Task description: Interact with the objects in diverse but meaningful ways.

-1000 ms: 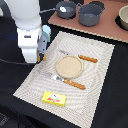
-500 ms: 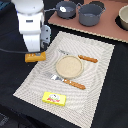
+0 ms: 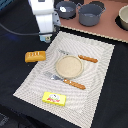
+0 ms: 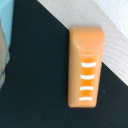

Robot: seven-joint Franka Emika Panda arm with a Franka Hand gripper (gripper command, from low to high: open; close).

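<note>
In the exterior view, the gripper (image 3: 46,36) is hanging just above and apart from the orange rectangular block (image 3: 35,56), which is lying flat, half on the dark cloth and half against the edge of the striped placemat (image 3: 95,75); that free, flat pose is probably leaving its long sides open to a grasp. The flat yellow packet with red mark (image 3: 54,98) is lying well in front of the block. The jaws are spread wide.

In the wrist view, the block (image 4: 86,66) is sitting off to one side of the tool, untouched; no fingers are showing, so nothing appears held.
</note>
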